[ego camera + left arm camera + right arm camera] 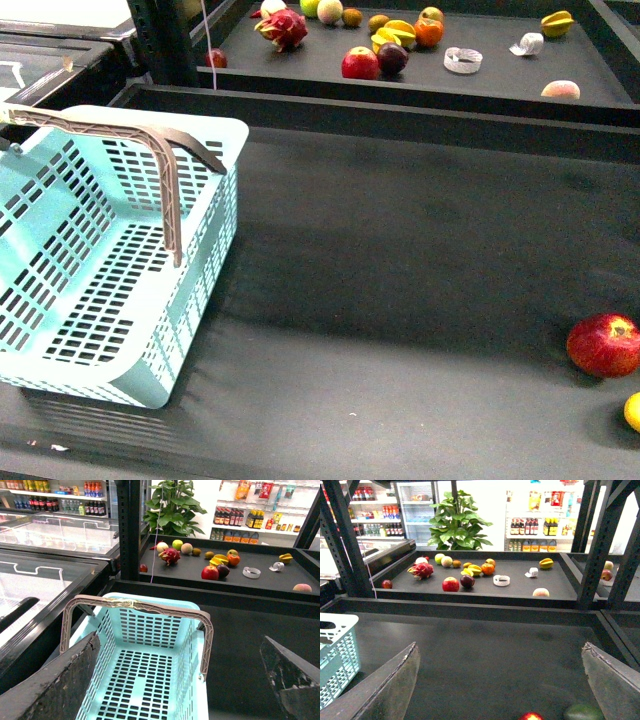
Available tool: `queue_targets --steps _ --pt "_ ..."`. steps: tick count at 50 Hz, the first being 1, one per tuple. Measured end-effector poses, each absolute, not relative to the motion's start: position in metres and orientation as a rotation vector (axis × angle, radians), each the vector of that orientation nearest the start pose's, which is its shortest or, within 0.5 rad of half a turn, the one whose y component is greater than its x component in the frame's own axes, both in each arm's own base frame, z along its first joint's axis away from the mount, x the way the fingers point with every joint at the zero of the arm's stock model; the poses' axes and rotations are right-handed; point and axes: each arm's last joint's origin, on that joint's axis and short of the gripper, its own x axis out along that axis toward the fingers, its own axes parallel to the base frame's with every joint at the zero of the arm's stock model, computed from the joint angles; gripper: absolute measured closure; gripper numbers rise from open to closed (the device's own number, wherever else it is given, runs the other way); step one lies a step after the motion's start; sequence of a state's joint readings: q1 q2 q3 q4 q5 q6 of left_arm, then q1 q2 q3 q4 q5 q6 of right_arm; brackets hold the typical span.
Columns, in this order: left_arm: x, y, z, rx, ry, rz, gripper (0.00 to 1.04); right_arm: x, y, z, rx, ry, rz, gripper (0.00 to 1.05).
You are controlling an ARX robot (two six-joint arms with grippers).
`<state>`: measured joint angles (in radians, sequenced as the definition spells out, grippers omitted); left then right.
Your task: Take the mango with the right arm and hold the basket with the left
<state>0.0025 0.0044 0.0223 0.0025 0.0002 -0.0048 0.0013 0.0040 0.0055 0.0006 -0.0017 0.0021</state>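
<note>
- Two grey-brown handles (165, 170) stood raised together over the light-turquoise basket (60, 230). It filled the left side of the front view and sat on the dark mat (400, 300).
- In the left wrist view, the left gripper (180, 637) was spread wide. Its long black fingers (55, 685) sat in the lower corners of the frame and pinched nothing. The basket's open top lay between and beyond them. Whether either finger touched the basket could not be told.
- Across the top of the front view ran a far tray (500, 85) holding loose fruit. A pink dragon fruit (285, 28) lay at its left, a dark plum (392, 57) near the middle and an orange (429, 31) just right of that.
- In the right wrist view, the right gripper (500, 645) was also spread wide. Its fingers (385, 690) were far apart in the lower corners and clasped nothing, with mat and some fruit between them. A corner of the basket showed at the left edge of that frame.
- At the right edge of the front view, low down, lay a red apple (604, 344).
- The mango (633, 411) lay in the lower right corner of the front view, half cut off by the frame edge. It was near the red apple but apart from it, and well apart from the basket.
</note>
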Motion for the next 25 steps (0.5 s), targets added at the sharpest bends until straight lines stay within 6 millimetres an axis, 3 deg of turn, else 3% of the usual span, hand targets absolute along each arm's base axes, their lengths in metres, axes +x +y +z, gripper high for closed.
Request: queue_targets --steps 25 --pt "0.0966 0.0002 0.1710 -0.005 -0.020 0.002 0.08 0.0976 0.0002 0.1651 0.002 -0.002 0.003 0.08"
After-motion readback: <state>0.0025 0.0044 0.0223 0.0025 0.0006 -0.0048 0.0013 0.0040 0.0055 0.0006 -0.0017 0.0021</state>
